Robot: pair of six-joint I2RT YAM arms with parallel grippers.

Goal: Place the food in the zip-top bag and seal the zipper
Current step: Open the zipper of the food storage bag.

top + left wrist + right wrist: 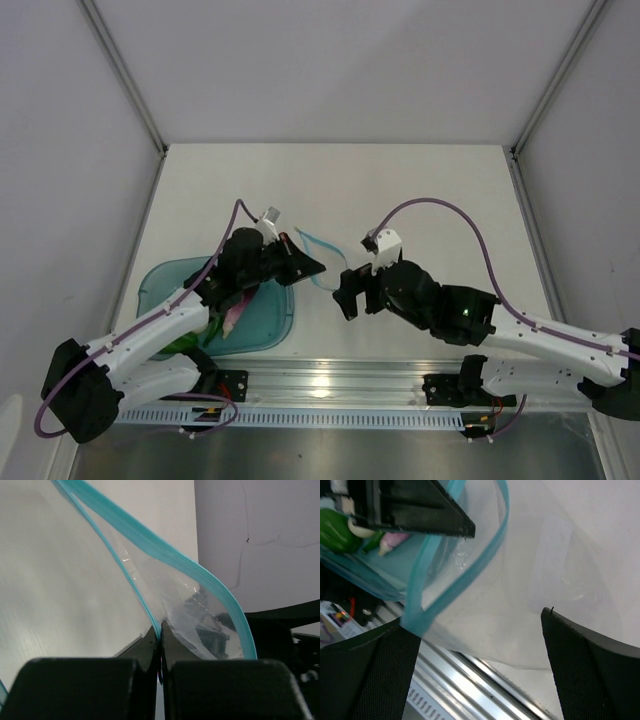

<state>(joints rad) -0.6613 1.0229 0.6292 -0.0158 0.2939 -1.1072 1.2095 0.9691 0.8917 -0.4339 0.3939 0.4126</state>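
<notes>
White counter enclosed by plain white walls, with an aluminium rail along its near edge, where both arm bases are mounted.

Left claw: extended over the far right corner of the teal tray. In the left wrist view its fingers are pressed together on the zipper, pinching one lip of the light-blue strip. The other lip bows away to the right, so the mouth stands parted.

Right claw: just right of the left claw and facing it. In the right wrist view its fingers are spread wide. The clear film of the zip-top bag lies between them, and the blue strip runs down to the tip of the left-hand finger. Whether the strip touches that finger cannot be told.

The bag hangs between the two claws, above the counter, beside the tray's right edge.

The food lies in the tray, beneath the left arm. The green apple and a pale pink piece beside it show in the right wrist view; a whitish piece and a slim green piece show there too.
</notes>
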